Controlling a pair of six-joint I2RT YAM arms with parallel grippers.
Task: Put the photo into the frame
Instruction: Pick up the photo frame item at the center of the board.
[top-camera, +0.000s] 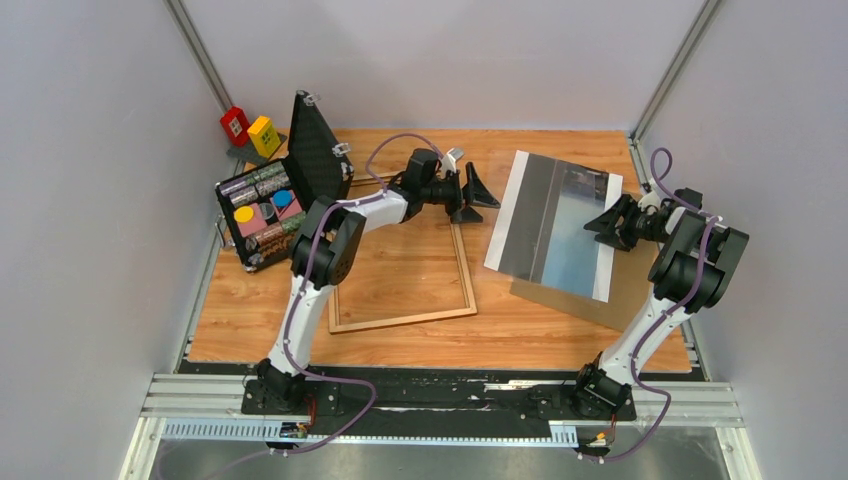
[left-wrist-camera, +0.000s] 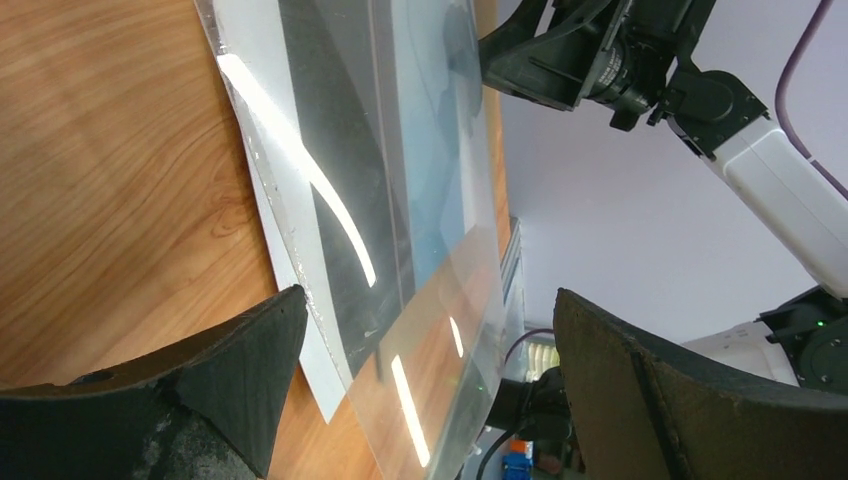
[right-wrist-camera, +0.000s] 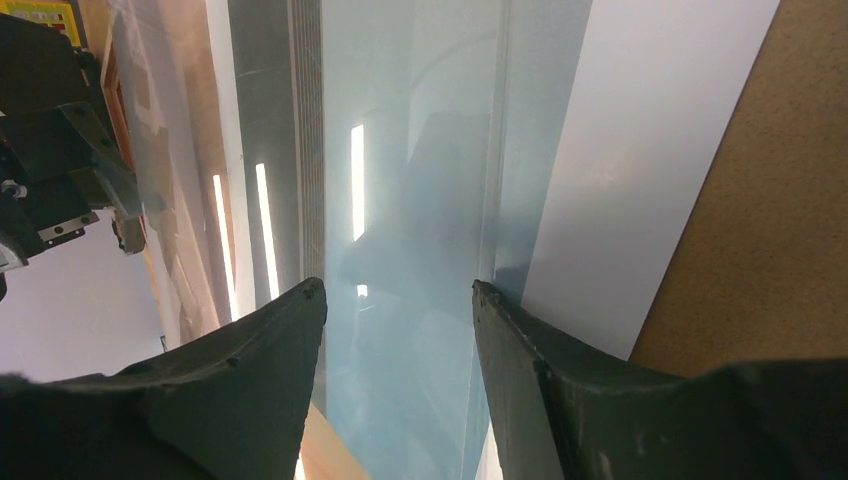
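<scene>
Left jaws are wide apart with nothing in them, hanging near the far right corner of the frame (top-camera: 400, 320). I see the frame flat on the counter (top-camera: 530, 340) under my left arm, apart from the photo (top-camera: 560, 225). Right jaws are partly open, no grip that I can see. Their fingertips (right-wrist-camera: 300, 310) rest on the blue half by the photo's right white margin, glossy surface showing between them. Photo is outside the frame, on the right side of the counter, lying on the brown backing board (top-camera: 640, 300), which sticks out past its near and right edges. In the top view the dark grey band is to the left and the blue half to the right. Clear sheet (left-wrist-camera: 440, 390) sits over the photo and overhangs its edge, glare strips on it; can't tell if it lies flat or lifted. Open black case (top-camera: 270, 210) with coloured pieces stands at far left, red block (top-camera: 235, 125) and yellow block (top-camera: 264, 136) behind it.
</scene>
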